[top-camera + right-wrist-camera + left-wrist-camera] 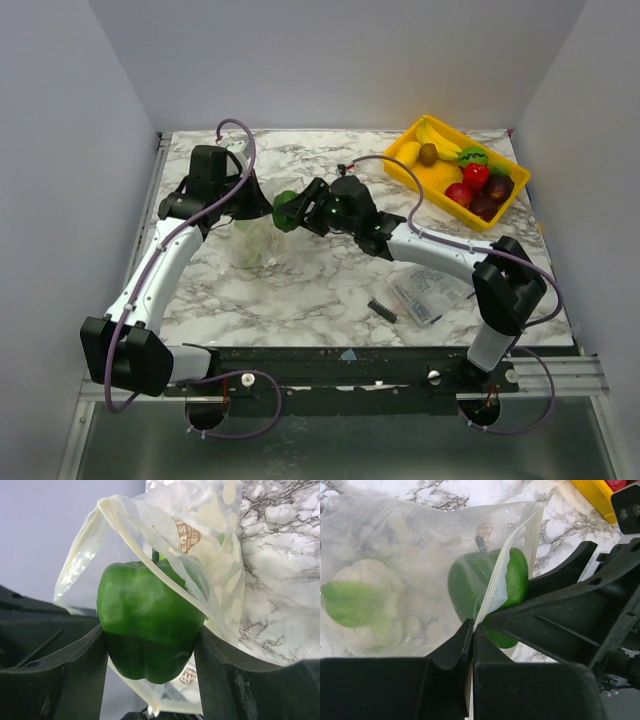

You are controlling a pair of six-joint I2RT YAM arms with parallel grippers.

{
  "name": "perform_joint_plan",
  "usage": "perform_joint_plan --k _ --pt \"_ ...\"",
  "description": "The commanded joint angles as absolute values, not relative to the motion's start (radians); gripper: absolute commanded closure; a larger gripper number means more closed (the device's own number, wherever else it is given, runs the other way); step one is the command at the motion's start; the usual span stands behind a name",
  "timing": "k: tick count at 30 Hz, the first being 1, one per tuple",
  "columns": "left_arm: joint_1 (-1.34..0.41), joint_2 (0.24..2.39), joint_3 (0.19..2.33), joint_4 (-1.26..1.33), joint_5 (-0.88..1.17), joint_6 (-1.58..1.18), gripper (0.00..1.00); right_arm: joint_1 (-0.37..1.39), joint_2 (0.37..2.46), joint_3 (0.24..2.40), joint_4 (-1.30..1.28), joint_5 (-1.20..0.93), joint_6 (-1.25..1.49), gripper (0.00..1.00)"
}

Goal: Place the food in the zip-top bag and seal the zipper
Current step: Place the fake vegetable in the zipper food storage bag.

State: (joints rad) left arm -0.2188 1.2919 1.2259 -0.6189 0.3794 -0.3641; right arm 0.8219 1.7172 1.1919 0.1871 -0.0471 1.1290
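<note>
The right gripper [150,652] pinches a green bell pepper [145,615] between its two fingers, stem pointing away from them. Just past the fingertips, the open mouth of the zip-top bag [215,555] drapes over the pepper's far half, the unsealed zipper [150,565] crossing it. The left gripper [472,642] has its fingers pressed together on the bag's mouth edge. Beyond those fingers, inside the bag, lies a pale leafy toy vegetable [360,600]. Other toy fruit [476,178] sits in a yellow tray [437,182], well apart from both grippers.
</note>
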Motion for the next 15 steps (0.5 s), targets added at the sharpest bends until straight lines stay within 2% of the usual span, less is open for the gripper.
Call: perform_joint_plan --k 1,5,10,15 --pt "-0.221 1.263 1.215 -0.591 0.419 -0.368 1.0 0.855 1.79 1.296 0.072 0.081 1.132 0.95" --pt "-0.221 1.258 1.213 -0.589 0.42 -0.37 1.0 0.859 1.843 1.331 0.101 0.106 1.052 0.9" --pt "-0.221 1.262 1.213 -0.589 0.419 -0.368 1.0 0.859 1.909 1.338 0.215 0.076 1.019 0.72" --pt "-0.221 1.266 1.213 -0.592 0.411 -0.367 1.0 0.859 1.98 1.392 0.265 0.032 1.01 0.66"
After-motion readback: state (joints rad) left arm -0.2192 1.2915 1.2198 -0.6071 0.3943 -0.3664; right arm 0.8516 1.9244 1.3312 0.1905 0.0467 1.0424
